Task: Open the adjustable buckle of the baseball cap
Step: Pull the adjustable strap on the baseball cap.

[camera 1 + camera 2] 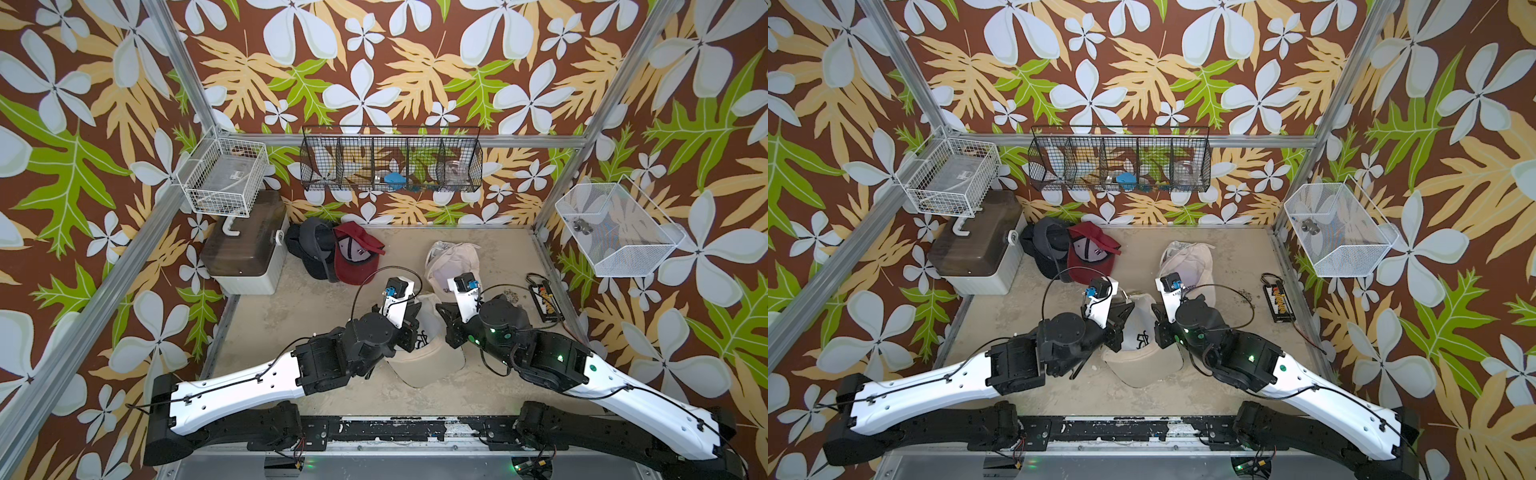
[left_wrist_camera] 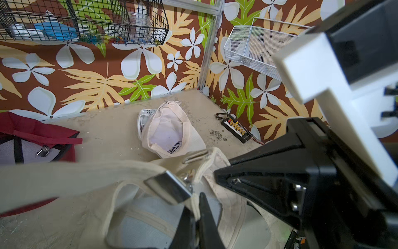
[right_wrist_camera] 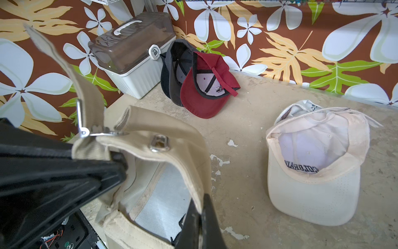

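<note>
The beige baseball cap (image 1: 419,357) (image 1: 1142,357) is held up crown down over the table's front, between my two wrists. In the left wrist view my left gripper (image 2: 197,210) is shut on the cap's back band, right beside the metal buckle (image 2: 169,187). In the right wrist view my right gripper (image 3: 203,210) is shut on the band's other side. There the buckle (image 3: 85,130) shows its hinged plate standing at an angle. The beige strap (image 3: 71,73) rises loose from it. Both grippers' fingertips are hidden under the wrists in both top views.
A red cap (image 1: 357,259) and a dark cap (image 1: 311,249) lie at the back left beside a lidded storage box (image 1: 245,253). A white cap (image 1: 453,257) lies behind my right wrist. A black connector board (image 1: 544,301) lies by the right wall. Wire baskets (image 1: 390,160) hang on the walls.
</note>
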Motion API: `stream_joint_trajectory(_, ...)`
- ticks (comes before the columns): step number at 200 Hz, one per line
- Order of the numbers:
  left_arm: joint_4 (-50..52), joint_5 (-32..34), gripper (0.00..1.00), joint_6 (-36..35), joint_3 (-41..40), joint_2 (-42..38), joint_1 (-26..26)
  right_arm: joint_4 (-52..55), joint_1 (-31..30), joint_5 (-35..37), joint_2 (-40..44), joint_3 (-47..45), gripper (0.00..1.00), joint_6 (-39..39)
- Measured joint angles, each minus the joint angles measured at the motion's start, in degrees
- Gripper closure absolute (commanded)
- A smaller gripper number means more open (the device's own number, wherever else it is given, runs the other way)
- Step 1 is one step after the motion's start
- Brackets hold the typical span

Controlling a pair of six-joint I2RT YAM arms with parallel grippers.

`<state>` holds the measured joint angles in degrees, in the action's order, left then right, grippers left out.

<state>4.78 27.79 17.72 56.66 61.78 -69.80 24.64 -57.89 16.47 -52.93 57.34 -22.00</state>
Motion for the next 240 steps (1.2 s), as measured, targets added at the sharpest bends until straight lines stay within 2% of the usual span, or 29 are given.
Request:
stream_joint_trajectory(64, 3.3, -1.9, 0.93, -0.4, 1.4, 0.3, 0.0, 0.2, -0.2, -0.2, 1.5, -0.9, 0.77, 2.8)
stream_joint_trajectory(117, 4.3, -3.5, 0.94, -0.9, 2.4, 0.7, 0.0, -0.2, -1.1, 0.0, 1.4, -0.9, 0.76, 3.6)
stream_joint_trajectory(179, 5.1, -4.3, 0.94, -1.1, 3.6, 1.6, -0.2, -0.6, -7.6, 2.5, -1.8, 0.4, 0.75, 4.8)
stream_joint_trajectory(240, 5.9, -4.8, 0.94, -1.1, 3.9, 1.2, -0.7, -0.4, -8.1, 5.2, -0.9, 0.9, 0.75, 6.0)
